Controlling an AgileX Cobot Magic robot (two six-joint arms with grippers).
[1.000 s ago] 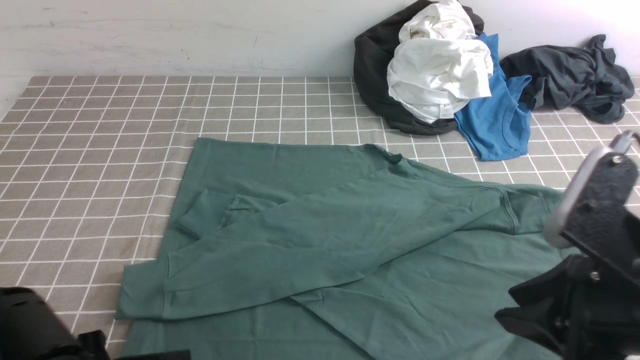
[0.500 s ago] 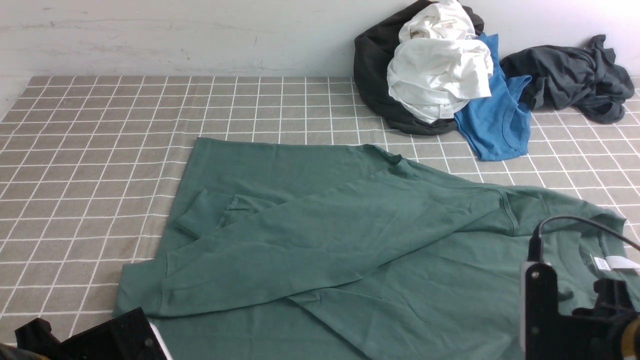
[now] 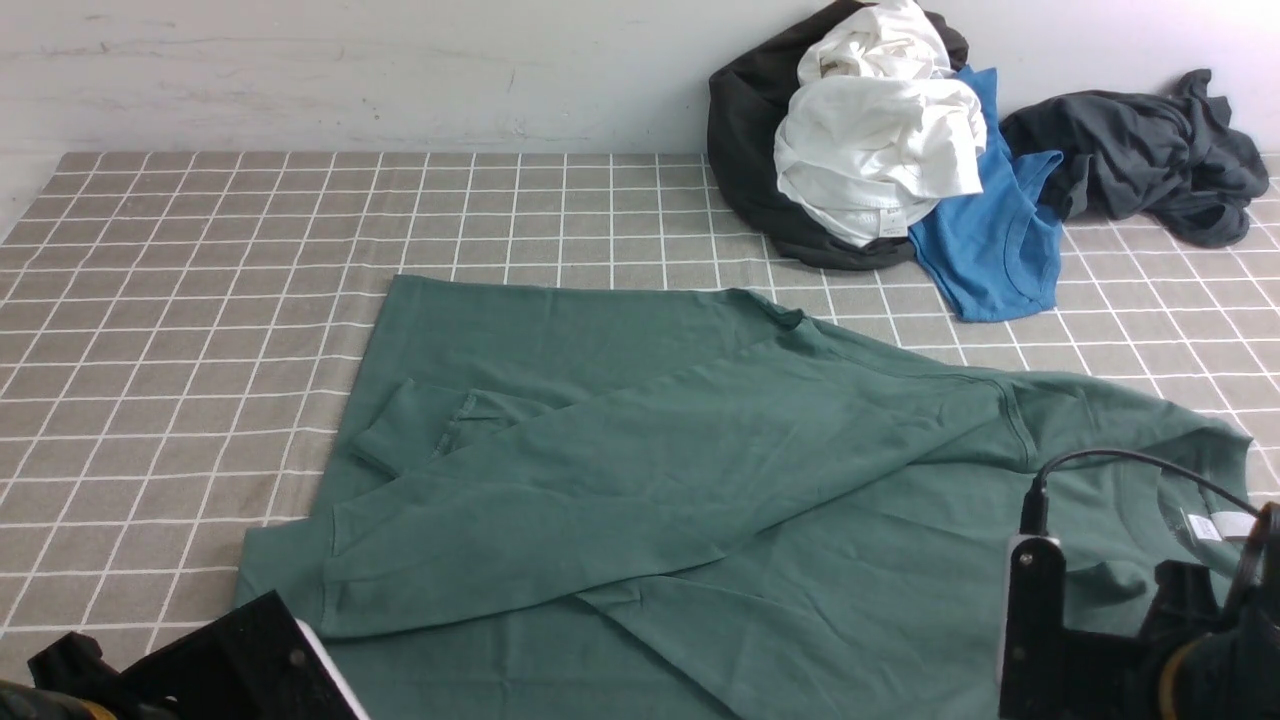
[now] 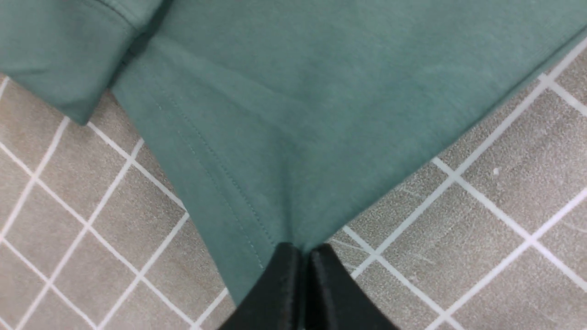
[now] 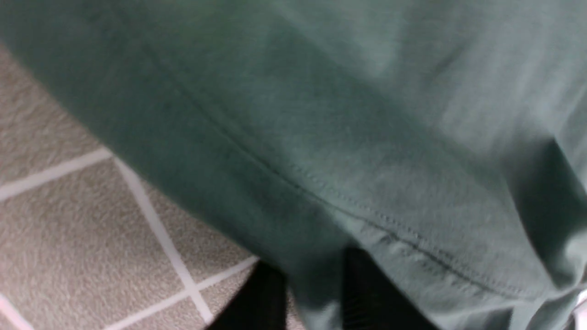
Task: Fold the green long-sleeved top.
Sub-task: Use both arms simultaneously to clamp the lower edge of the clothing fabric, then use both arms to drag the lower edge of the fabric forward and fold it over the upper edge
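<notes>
The green long-sleeved top (image 3: 640,480) lies spread on the checked tablecloth (image 3: 200,300), with both sleeves folded across its body and its white neck label (image 3: 1215,525) at the right. My left arm (image 3: 230,670) sits low at the top's near left corner. In the left wrist view my left gripper (image 4: 305,252) is shut on the hem corner of the top (image 4: 284,114), which tents toward the fingertips. My right arm (image 3: 1100,650) is low beside the collar. My right gripper (image 5: 316,284) is closing on a stitched edge of the top (image 5: 344,114); that view is blurred.
A heap of clothes lies against the back wall at the right: a black garment (image 3: 745,150), a white one (image 3: 880,140), a blue sleeveless top (image 3: 990,230) and a dark grey garment (image 3: 1140,150).
My right arm has dropped from high at the right edge down to the collar, and its jaws are closing on the cloth. My left arm has come up at the near left corner.
</notes>
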